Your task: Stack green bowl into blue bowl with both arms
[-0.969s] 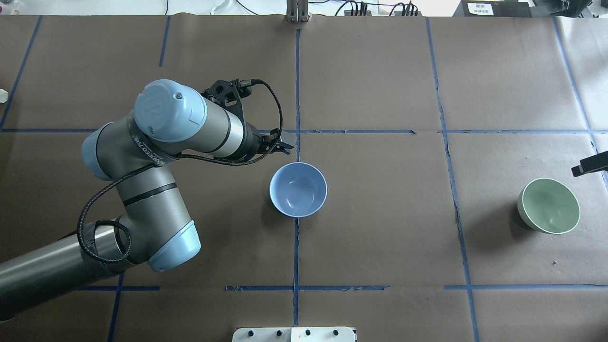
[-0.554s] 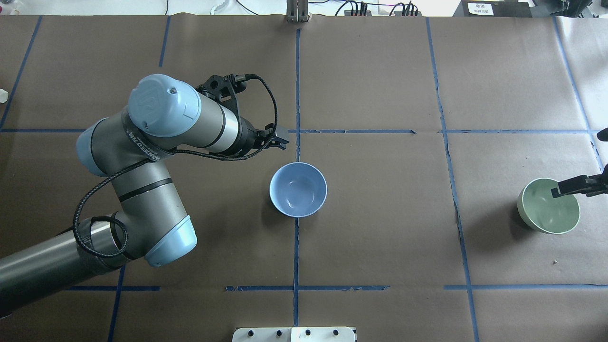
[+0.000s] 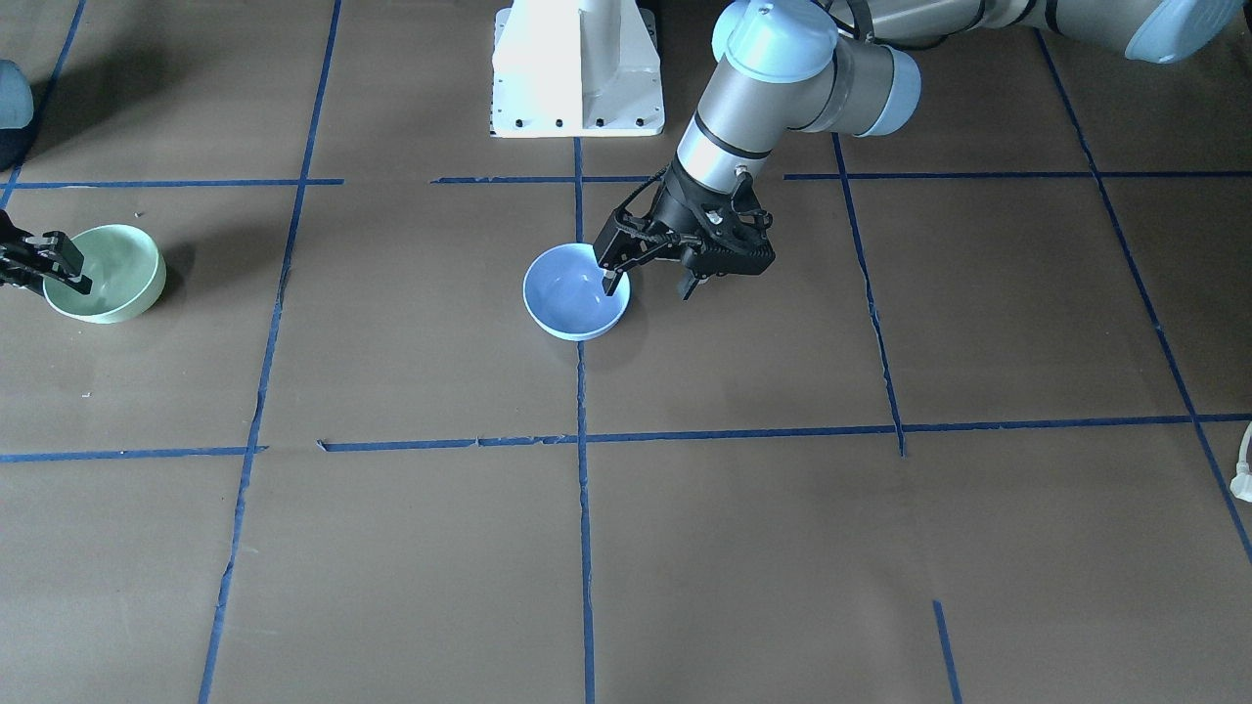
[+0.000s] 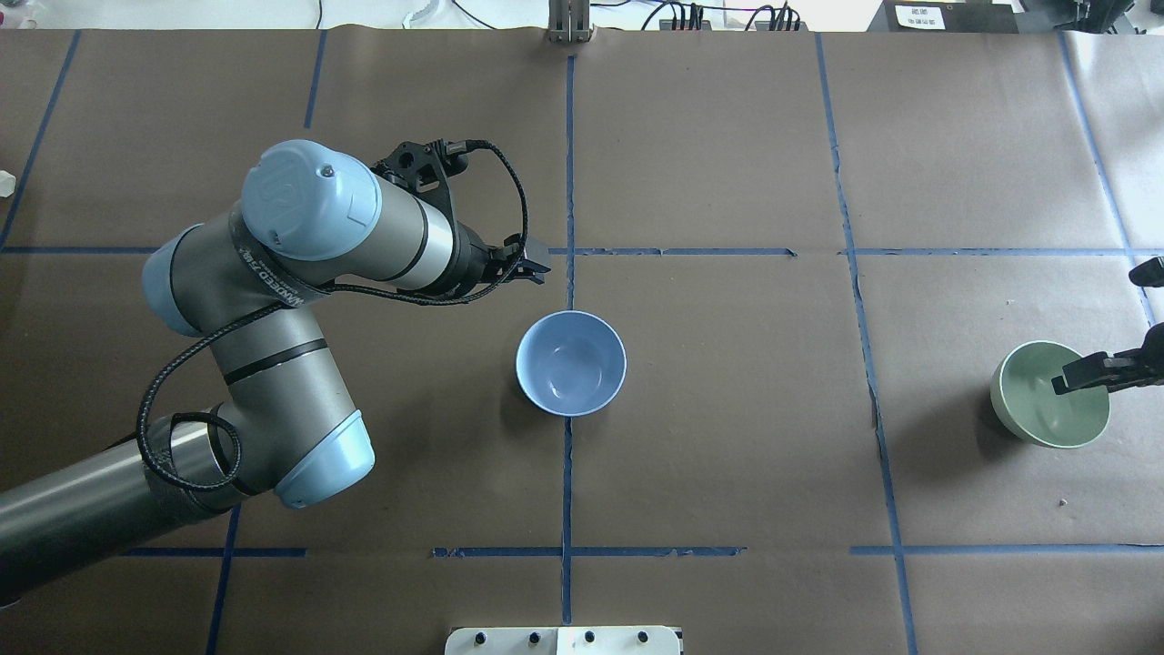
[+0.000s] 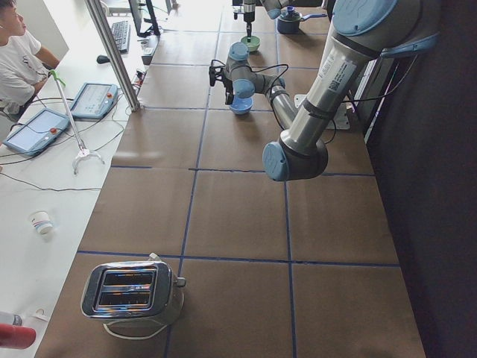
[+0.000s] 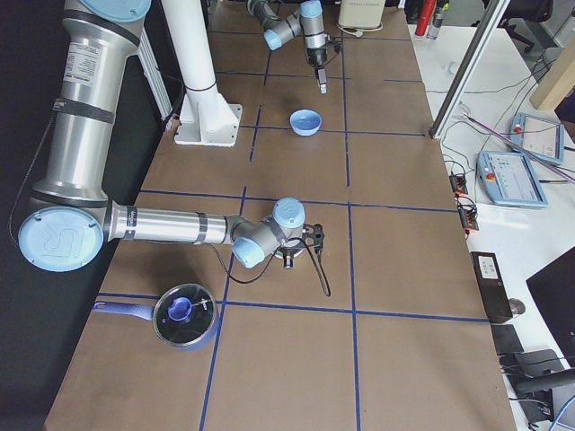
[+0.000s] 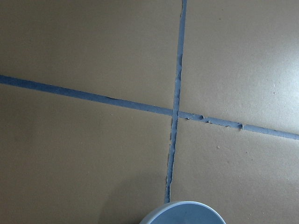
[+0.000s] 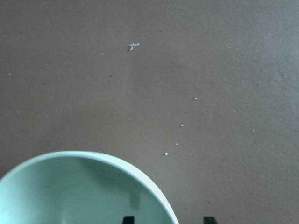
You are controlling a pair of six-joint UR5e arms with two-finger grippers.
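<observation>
The blue bowl [image 4: 571,363] stands upright near the table's middle and also shows in the front view [image 3: 575,290]. My left gripper [image 4: 535,268] is open and empty. It hovers just past the bowl's far rim, and the left wrist view shows only the bowl's edge [image 7: 184,213]. The green bowl [image 4: 1037,405] stands at the right end, and it is at the left in the front view [image 3: 108,274]. My right gripper [image 4: 1080,375] is closing and straddles its rim. One fingertip [image 8: 127,219] is inside the bowl [image 8: 70,191] and the other is outside.
A white pedestal base [image 3: 577,68] stands at the robot's side. A lidded pot [image 6: 184,314] sits near the right arm. A toaster [image 5: 134,291] stands at the left end. An operator [image 5: 19,52] and tablets are beside the table.
My right gripper came in from the right edge and moved over the green bowl's rim. My left arm drew back slightly to the left and away from the blue bowl.
</observation>
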